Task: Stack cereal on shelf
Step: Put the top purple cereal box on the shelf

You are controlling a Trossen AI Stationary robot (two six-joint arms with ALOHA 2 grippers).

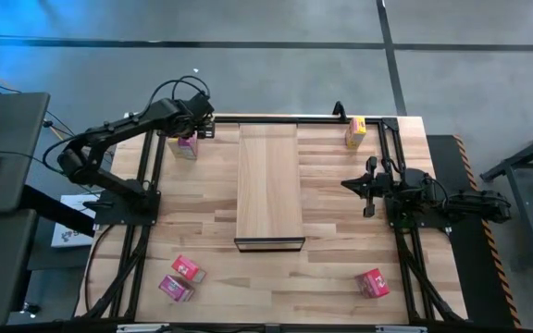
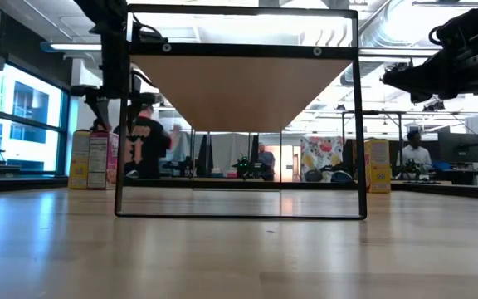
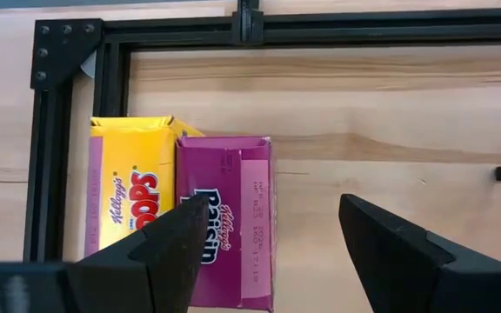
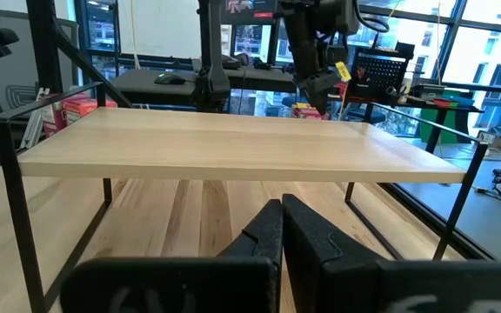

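My left gripper (image 3: 273,202) is open at the table's far left corner (image 1: 200,128), pointing down over two upright boxes that stand side by side, one magenta-pink (image 3: 229,217) and one yellow (image 3: 129,187). One finger hangs over the magenta box's top and the other over bare table. The shelf (image 1: 268,185) stands mid-table on its dark frame. A second yellow box (image 1: 355,131) stands at the far right. Two red-pink boxes (image 1: 188,269) (image 1: 176,289) lie near left, and one more (image 1: 372,283) near right. My right gripper (image 4: 283,217) is shut and waits right of the shelf (image 1: 370,185).
A dark metal rail frame (image 3: 111,69) runs along the table's edges, close behind the two far-left boxes. Both arms' bases sit on the left and right sides. Bare tabletop (image 1: 340,240) lies between the shelf and the right arm. People stand in the room behind (image 2: 143,141).
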